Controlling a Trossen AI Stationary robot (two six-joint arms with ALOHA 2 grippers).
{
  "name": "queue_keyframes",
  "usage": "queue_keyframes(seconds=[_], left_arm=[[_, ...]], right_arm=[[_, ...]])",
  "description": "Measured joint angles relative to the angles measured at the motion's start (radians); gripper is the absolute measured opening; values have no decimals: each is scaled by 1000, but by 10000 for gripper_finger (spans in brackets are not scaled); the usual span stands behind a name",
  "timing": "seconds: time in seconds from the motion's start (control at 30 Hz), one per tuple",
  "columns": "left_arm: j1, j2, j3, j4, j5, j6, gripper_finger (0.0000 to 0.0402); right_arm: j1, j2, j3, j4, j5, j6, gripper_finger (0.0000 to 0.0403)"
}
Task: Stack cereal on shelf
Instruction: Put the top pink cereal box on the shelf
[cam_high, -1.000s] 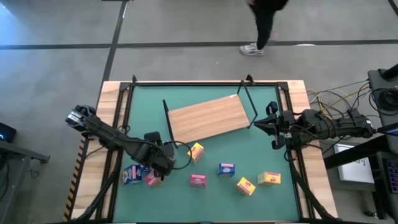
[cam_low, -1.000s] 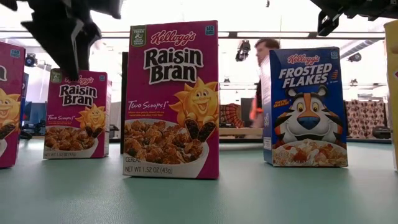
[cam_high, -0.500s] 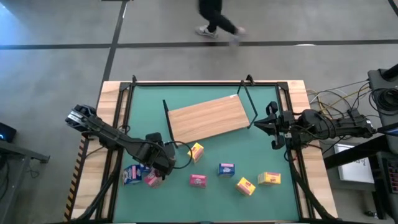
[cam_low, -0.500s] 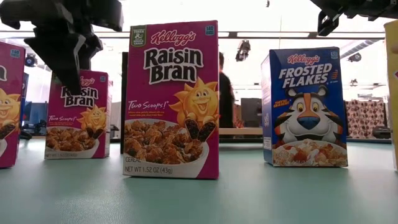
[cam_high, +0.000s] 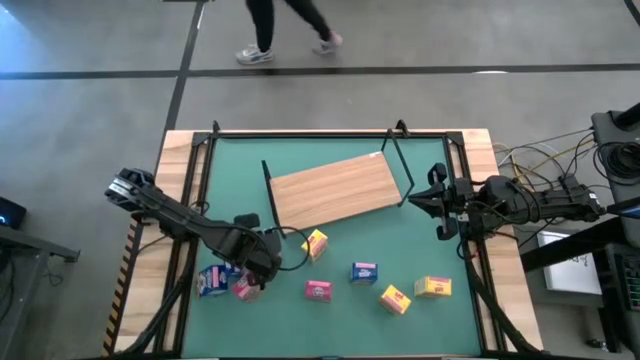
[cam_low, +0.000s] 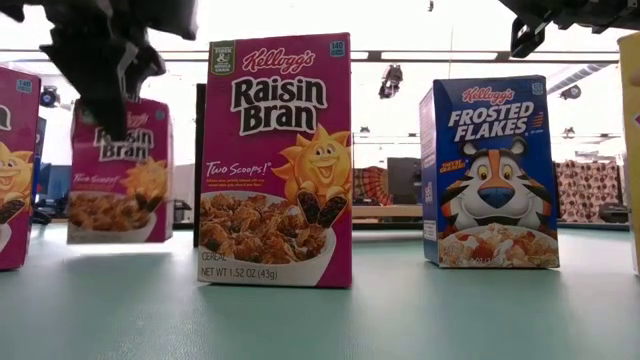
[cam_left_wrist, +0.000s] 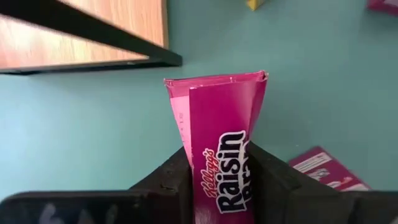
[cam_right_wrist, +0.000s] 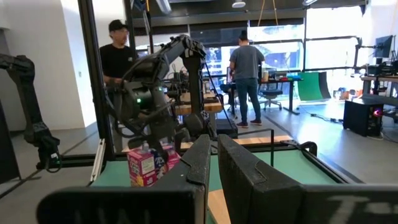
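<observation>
My left gripper (cam_high: 252, 277) points steeply down at the table's near left and is shut on a pink Raisin Bran cereal box (cam_left_wrist: 219, 155), seen in the low view as the second box (cam_low: 120, 175) from the left. A blue box (cam_high: 212, 282) lies just left of it. More cereal boxes stand on the green mat: yellow (cam_high: 316, 243), blue (cam_high: 363, 272), pink (cam_high: 318, 290), and two yellow (cam_high: 395, 298) (cam_high: 432, 287). The shelf (cam_high: 335, 190), a wooden board with black wire ends, lies flat mid-table. My right gripper (cam_high: 436, 200) waits shut and raised at the right edge. My left gripper pinches the pink box between its two fingers (cam_left_wrist: 171, 177), one on each of two opposite faces, at the box's upper end (cam_low: 118, 112). The fingers come from above, pointing steeply down. The box hangs below them, slightly tilted, its bottom edge (cam_low: 110, 240) just off the mat.
A black metal frame (cam_high: 300, 133) runs round the mat. Free mat lies between the shelf and the near row of boxes. Cables and gear (cam_high: 560, 170) sit off the right edge. People stand in the room beyond the table (cam_right_wrist: 118, 56).
My left gripper has shut on the pink box without shifting place. The box has come up a little off the mat and tipped slightly. A person beyond the far edge has walked toward the left.
</observation>
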Motion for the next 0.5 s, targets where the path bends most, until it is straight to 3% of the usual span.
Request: queue_keyframes(seconds=[0.5], left_arm=[[1, 11, -12, -2, -57, -7, 207]], right_arm=[[0, 0, 0, 0, 0, -1, 22]])
